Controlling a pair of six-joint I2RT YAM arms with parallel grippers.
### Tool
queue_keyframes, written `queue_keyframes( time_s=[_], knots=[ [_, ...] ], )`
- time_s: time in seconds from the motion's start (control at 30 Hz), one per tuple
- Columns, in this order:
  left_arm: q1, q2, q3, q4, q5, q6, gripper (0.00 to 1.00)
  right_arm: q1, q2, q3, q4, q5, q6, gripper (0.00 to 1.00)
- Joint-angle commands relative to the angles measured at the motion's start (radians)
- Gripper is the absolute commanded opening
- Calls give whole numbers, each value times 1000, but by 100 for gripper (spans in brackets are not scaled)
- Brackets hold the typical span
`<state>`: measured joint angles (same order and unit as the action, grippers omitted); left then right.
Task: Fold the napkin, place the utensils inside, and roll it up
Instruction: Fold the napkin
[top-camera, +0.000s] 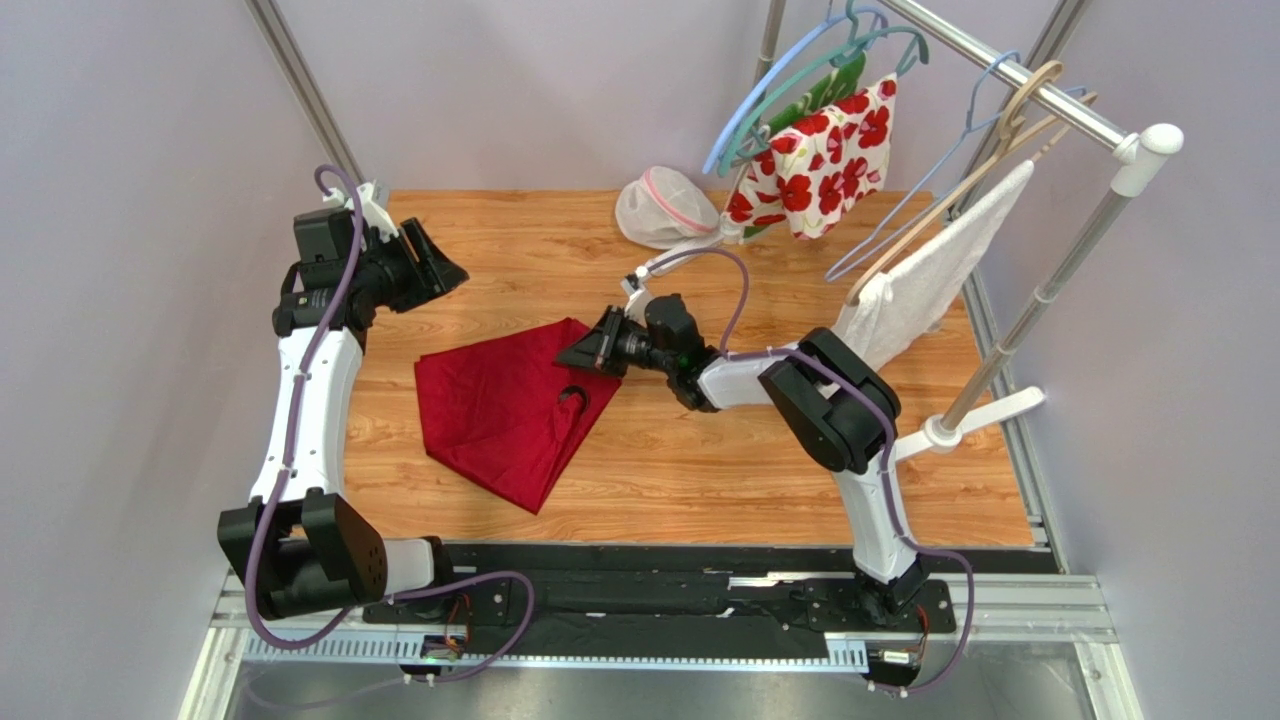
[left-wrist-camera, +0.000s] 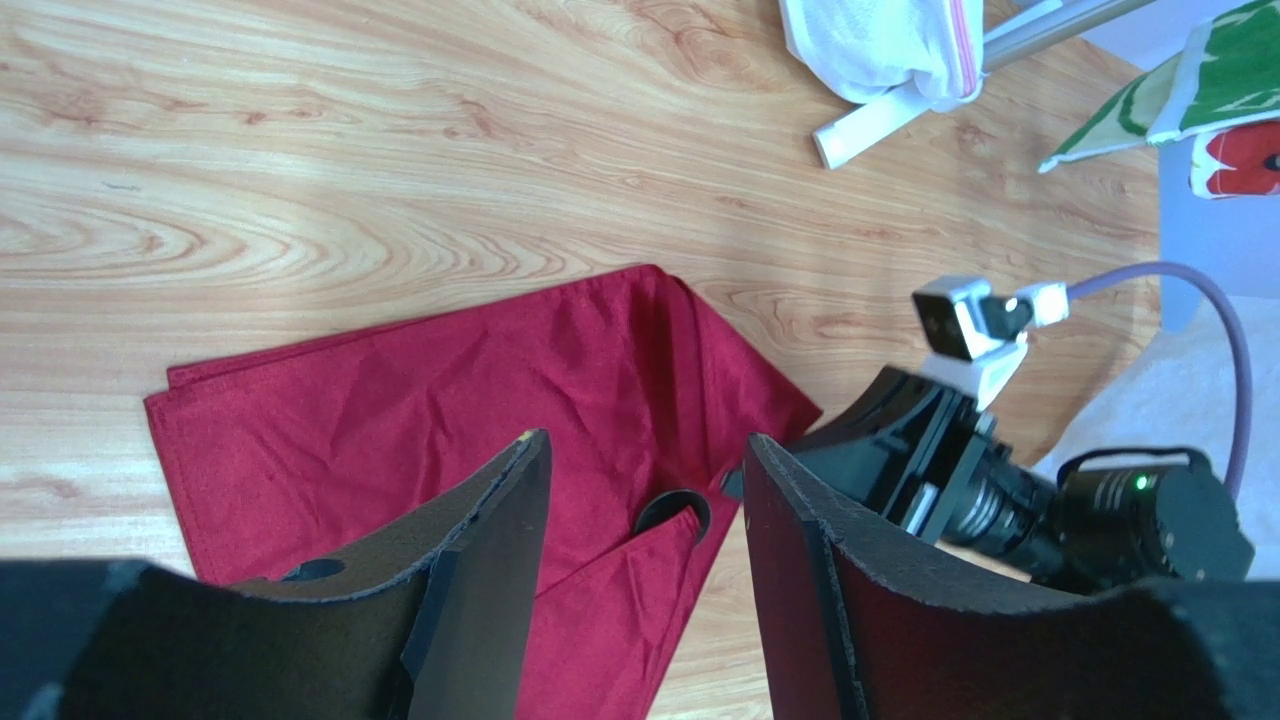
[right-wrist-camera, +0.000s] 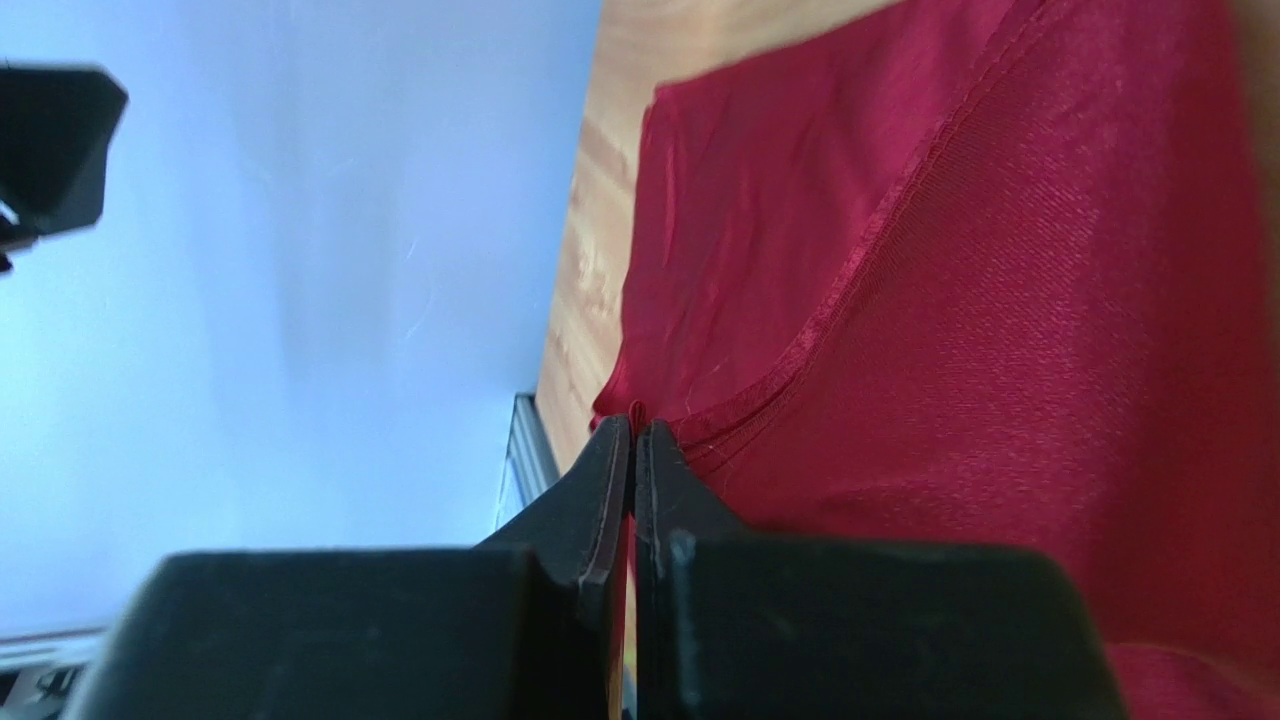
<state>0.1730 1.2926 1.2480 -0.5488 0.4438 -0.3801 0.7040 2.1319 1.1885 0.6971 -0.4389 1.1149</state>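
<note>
Lying on the wooden bench, left of centre: one crimson napkin, partly folded into an uneven pointed shape.
Right gripper: closed, pinching the napkin's hem at its right corner, low over the bench.
Left gripper: jaws part open, holding nothing, raised near the far-left corner, apart from the cloth.
Small black curved item: showing at a fold just beside the right gripper; identity unclear.
Far edge: white mesh bag; floral cloth and white towel hanging on a rack.
</note>
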Motion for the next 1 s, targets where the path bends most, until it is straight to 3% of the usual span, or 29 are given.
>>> queue_keyframes(
  time_s=[0.0, 0.57, 0.97],
  knots=[
    [10, -13, -1, 29, 22, -11, 59, 52, -75, -27, 88, -30, 34, 0],
    [11, -27, -1, 29, 19, -10, 59, 255, -26, -4, 136, -66, 117, 0],
    [10, -38, -2, 29, 22, -11, 59, 308, -27, -33, 157, -49, 131, 0]
  ],
)
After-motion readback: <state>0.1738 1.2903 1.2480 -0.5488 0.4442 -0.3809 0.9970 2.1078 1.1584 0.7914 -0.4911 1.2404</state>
